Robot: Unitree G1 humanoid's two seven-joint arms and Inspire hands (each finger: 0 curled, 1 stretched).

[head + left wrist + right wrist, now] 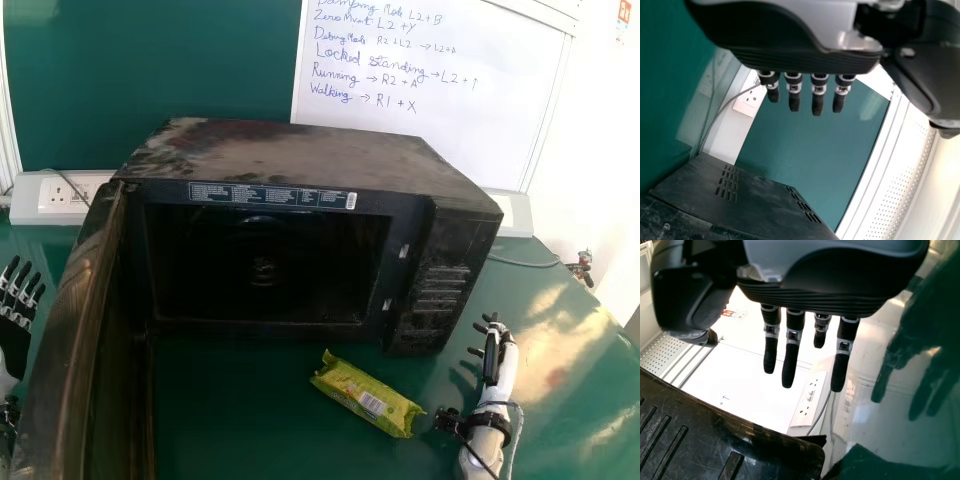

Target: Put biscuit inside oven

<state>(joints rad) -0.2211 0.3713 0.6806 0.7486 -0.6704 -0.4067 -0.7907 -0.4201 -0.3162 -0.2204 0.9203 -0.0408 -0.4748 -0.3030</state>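
Oven door (75, 340) wide open | biscuit pack (365, 393) on bench (240, 430), before oven (300, 155) | right robot hand (493, 360), left robot hand (14, 340): fingers extended, both empty | step: pick-up, likely right | next: lower onto pack, grasp, lift into cavity (260, 270)

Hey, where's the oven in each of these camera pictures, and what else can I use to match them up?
Head view: the oven stands in the centre, behind the biscuit packet.
Left wrist view: its dark, vented casing lies beyond the left hand.
Right wrist view: its dark, ridged part lies beside the whiteboard.
Shared landmark: white socket panels around the oven.
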